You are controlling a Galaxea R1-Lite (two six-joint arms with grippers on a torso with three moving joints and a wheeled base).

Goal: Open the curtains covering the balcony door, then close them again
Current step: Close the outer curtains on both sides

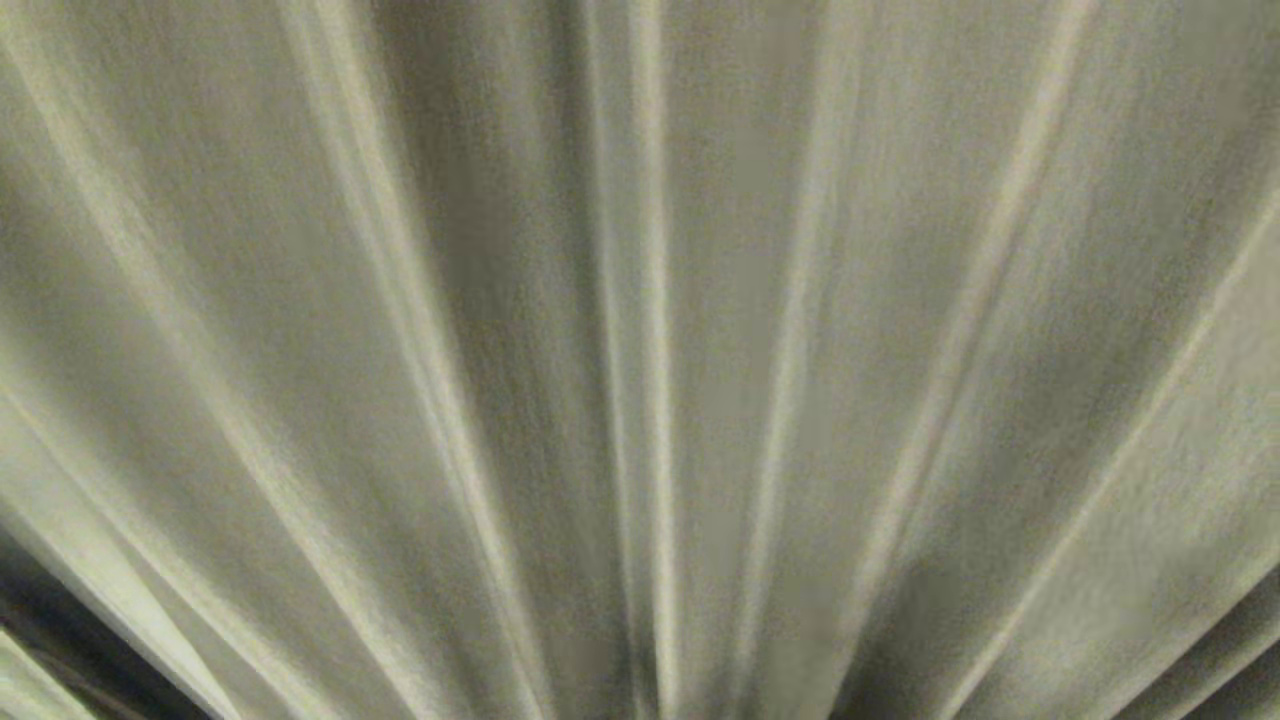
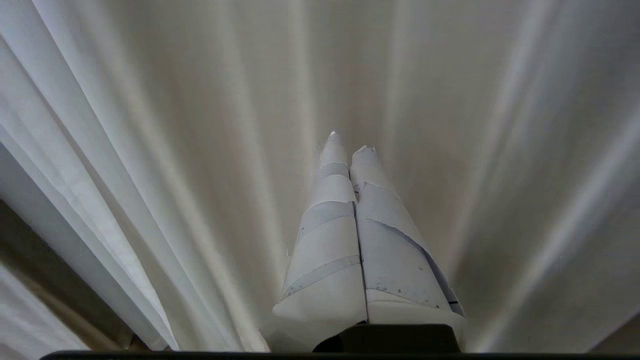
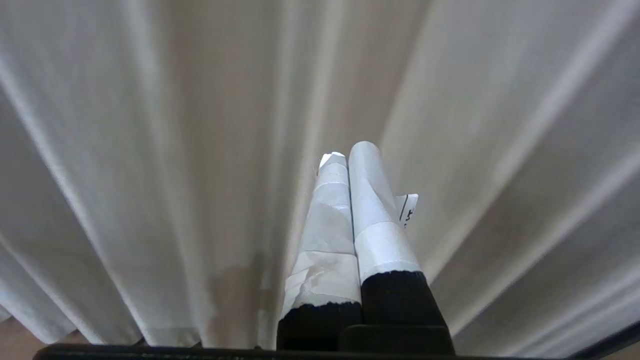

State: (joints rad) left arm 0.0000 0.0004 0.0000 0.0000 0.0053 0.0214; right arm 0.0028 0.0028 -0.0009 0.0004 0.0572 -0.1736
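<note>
Cream pleated curtains (image 1: pixel 700 330) fill the whole head view, hanging drawn across with folds running top to bottom. The balcony door is hidden behind them. Neither arm shows in the head view. In the left wrist view my left gripper (image 2: pixel 349 144), its fingers wrapped in white tape, is shut with nothing between them and points at the curtains (image 2: pixel 200 150), a short way off the fabric. In the right wrist view my right gripper (image 3: pixel 350 154), also taped white, is shut and empty in front of the curtains (image 3: pixel 500 125).
A dark gap (image 1: pixel 90 650) shows beside the fabric's edge at the lower left of the head view. A brownish strip (image 2: pixel 55 280) lies between curtain folds in the left wrist view. A sliver of floor (image 3: pixel 20 340) shows under the hem in the right wrist view.
</note>
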